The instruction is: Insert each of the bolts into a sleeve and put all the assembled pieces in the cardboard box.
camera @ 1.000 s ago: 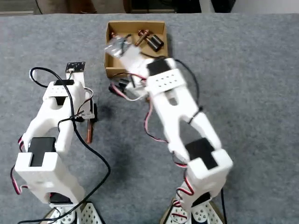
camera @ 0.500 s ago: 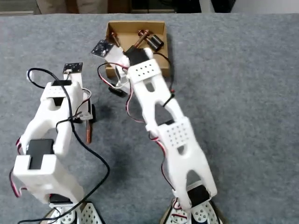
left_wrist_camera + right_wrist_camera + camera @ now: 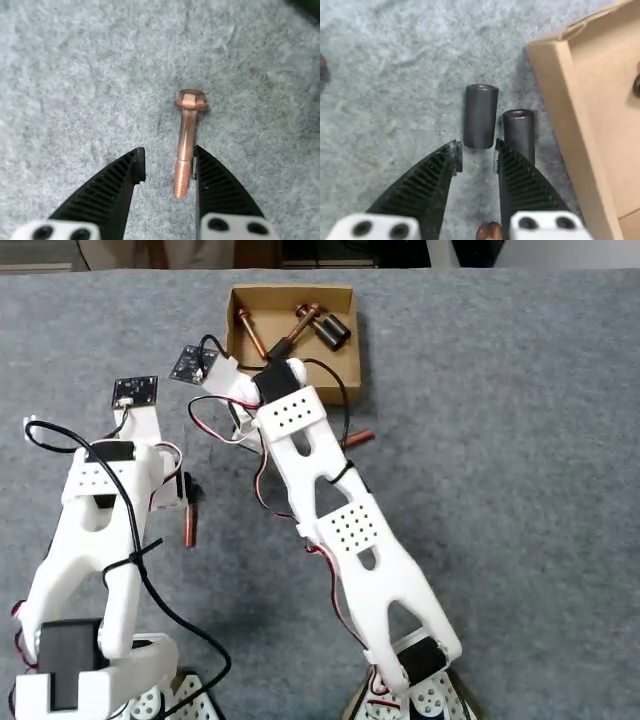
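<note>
Left end effector, fingers apart, straddles the threaded end of the copper-coloured flanged metal bolt on the grey counter. Right end effector, likewise apart, hovers at 2 black cylindrical sleeves beside the brown cardboard box. Parts appear rigid, smooth, roll-prone: grip mid-length.

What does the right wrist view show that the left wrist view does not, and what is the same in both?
Right wrist view: two dark sleeves lying side by side, beside the wall of the cardboard box, with the right gripper open at the end of one sleeve. Left wrist view: one copper bolt lying flat, its threaded end between the fingers of the open left gripper. Both: the grey mat and black open fingers.
</note>
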{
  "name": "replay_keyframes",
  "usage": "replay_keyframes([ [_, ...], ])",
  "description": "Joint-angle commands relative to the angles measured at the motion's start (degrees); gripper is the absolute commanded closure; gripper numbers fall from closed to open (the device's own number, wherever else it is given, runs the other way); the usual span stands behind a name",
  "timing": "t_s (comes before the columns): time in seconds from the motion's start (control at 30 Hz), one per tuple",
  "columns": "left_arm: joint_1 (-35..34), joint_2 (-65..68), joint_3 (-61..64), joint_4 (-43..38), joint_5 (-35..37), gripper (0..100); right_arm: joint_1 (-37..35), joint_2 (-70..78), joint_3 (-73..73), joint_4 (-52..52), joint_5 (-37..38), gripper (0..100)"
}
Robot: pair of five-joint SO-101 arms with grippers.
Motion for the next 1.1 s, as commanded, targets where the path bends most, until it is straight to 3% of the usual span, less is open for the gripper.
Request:
replay_keyframes([
  [0.0, -0.70, -2.07, 0.09, -0.62, 0.44, 84, -0.75, -0.48, -2.42, -2.90, 0.26, 89.0],
  [0.4, -7.47, -2.07, 0.09, -0.53, 0.26, 84, -2.86, -0.92, 10.86, -12.31, 0.18, 88.9],
  [0.8, -6.95, -1.98, 0.09, -0.62, 0.26, 84, -1.19, -1.45, 11.38, -5.10, 2.29, 89.4],
  [1.07, -6.95, -1.98, 0.09, -0.62, 0.18, 84, -1.01, -1.45, 11.38, -3.60, 2.90, 98.2],
])
